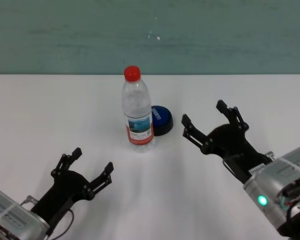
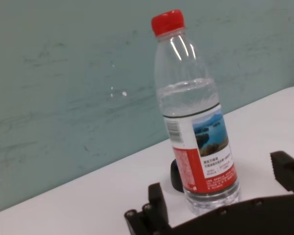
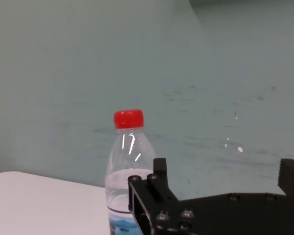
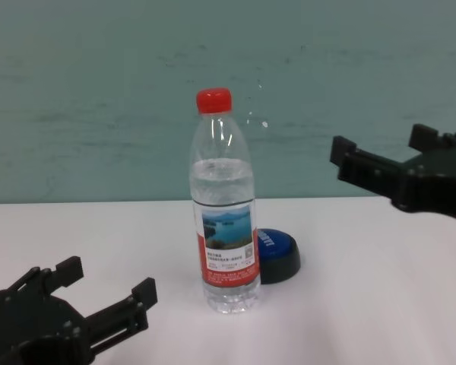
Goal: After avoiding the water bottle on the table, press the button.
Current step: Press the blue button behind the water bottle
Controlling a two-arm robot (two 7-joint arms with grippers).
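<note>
On the near left of the white bench (image 1: pixel 35 110) we keep our left tool (image 1: pixel 88 169) low, fingers spread and holding nothing; we judge it parked, since it sits well short of the task's things. At mid-bench the water bottle (image 1: pixel 137 108) stands upright, red cap on, and the blue button (image 1: pixel 161 119) lies just behind it and slightly to its right, touching or nearly so, so from the front the bottle screens part of it. To the right, our right tool (image 1: pixel 210 122) hangs raised above the bench, fingers spread and empty, near the button on the side away from the bottle; we judge it is placed there so the press can come down clear of the bottle
</note>
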